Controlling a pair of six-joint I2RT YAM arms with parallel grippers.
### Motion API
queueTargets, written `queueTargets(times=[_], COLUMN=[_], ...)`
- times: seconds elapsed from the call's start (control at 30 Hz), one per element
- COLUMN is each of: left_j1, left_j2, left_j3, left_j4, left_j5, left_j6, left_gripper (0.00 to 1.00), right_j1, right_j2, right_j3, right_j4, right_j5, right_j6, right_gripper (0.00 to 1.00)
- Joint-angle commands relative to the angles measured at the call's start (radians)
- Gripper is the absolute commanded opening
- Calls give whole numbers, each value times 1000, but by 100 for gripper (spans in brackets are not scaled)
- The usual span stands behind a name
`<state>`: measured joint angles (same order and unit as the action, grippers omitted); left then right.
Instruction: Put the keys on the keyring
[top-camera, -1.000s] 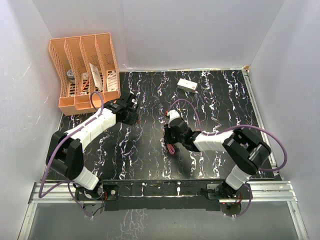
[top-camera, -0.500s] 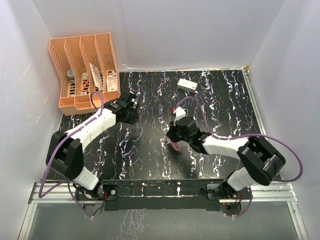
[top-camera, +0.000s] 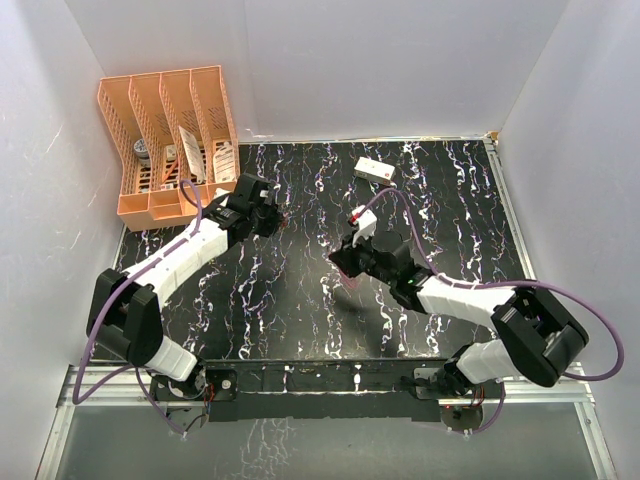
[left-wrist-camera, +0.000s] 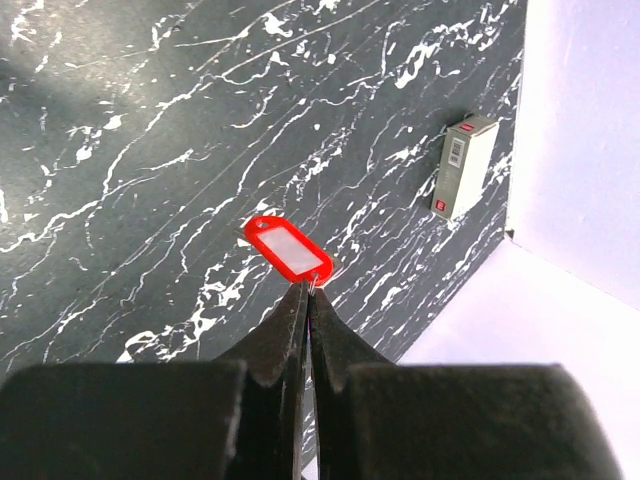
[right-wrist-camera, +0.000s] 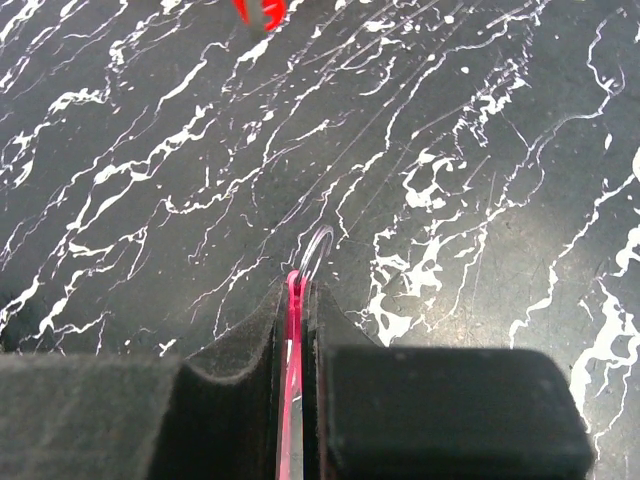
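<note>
My left gripper (left-wrist-camera: 308, 290) is shut on a key's thin metal end. The key's bright red tag (left-wrist-camera: 288, 247), with a pale window in it, sticks out beyond the tips over the black marbled table (left-wrist-camera: 150, 150). In the top view this gripper (top-camera: 273, 214) is at the back left of the table. My right gripper (right-wrist-camera: 297, 285) is shut on the slim pink tag (right-wrist-camera: 294, 340) of the keyring. Its thin metal ring (right-wrist-camera: 316, 252) stands out past the fingertips. In the top view the right gripper (top-camera: 346, 268) is mid-table. The red key tag (right-wrist-camera: 258, 10) shows at the right wrist view's top edge.
A white rectangular box (top-camera: 374, 171) with red marks lies at the back of the table, also seen as a box (left-wrist-camera: 468, 165) near the wall in the left wrist view. An orange file organiser (top-camera: 170, 140) with small items stands in the back left corner. White walls surround the table.
My right gripper has shut on the pink tag and risen with it. My left gripper has moved a little toward the back with the red key.
</note>
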<state>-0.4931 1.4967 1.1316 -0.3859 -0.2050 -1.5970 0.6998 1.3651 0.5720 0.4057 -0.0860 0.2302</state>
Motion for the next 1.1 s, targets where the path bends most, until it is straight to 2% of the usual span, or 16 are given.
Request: queueTargets(times=[0.0,0.17,0.4,0.7,1.07], left_j1=[-15,-45,-76,-112,-146], left_j2=[-35,-46,-84,-123,-115], left_j3=[9,7,-10,-35,-46], left_j4=[47,76,105,93,123], left_j5=[22,23,24,-10,-23], left_j6=[20,23,26,15,-4], left_gripper=[0,0,0,0,0], right_j1=[-4,-5,-7,-7,-6], right_j2=[-49,-60,25,152,189], right_j3=[-65,-194,-215,-293,-328], right_j4=[230,506,691,1040,1196], right_j5=[-70,-135,-240,-213,-146], right_j6=[-110,-185,-203,-162,-165], right_gripper=[0,0,0,0,0])
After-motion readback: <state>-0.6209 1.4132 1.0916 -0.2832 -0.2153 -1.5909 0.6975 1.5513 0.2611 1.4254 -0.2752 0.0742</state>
